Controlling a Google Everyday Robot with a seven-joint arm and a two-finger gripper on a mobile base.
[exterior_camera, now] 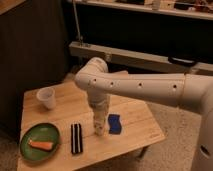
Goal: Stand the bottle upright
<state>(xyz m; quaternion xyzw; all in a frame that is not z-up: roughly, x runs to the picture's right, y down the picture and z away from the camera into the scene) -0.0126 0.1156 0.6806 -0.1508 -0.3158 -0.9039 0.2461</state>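
The bottle is a slim pale bottle with a yellowish label. It stands upright on the wooden table, between the black striped bar and the small blue block. My gripper comes straight down from the white arm onto the bottle's top, and the wrist hides the cap. The bottle's base is at or just above the table top.
A translucent plastic cup stands at the table's back left. A green plate with an orange piece on it sits at the front left. The table's right and front edges are near the blue block. A dark shelf unit stands behind.
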